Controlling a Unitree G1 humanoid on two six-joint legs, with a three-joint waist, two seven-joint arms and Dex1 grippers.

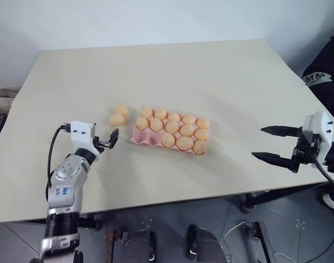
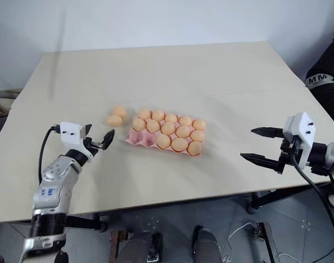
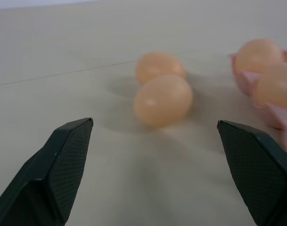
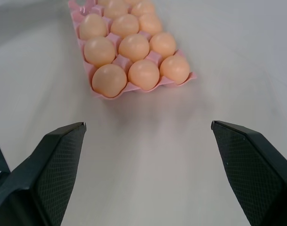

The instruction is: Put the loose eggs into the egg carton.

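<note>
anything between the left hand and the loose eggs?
Nothing visible. The open left hand faces the two loose eggs across bare table, with the near egg straight ahead and the second just behind it. The carton sits off to the side.

2 loose eggs (image 2: 115, 115) beside egg carton (image 2: 165, 133); grippers empty

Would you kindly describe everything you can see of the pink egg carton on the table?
The egg carton is a flat, lidless pink tray of what looks like moulded pulp, with rounded cups in three rows. It lies flat near the middle of the table, set at a slight angle. Pale orange-tan eggs fill most cups; two cups at the near corner on the robot's left side look empty. Two loose eggs lie just off that end, apart from it. Neither gripper touches it.
</note>
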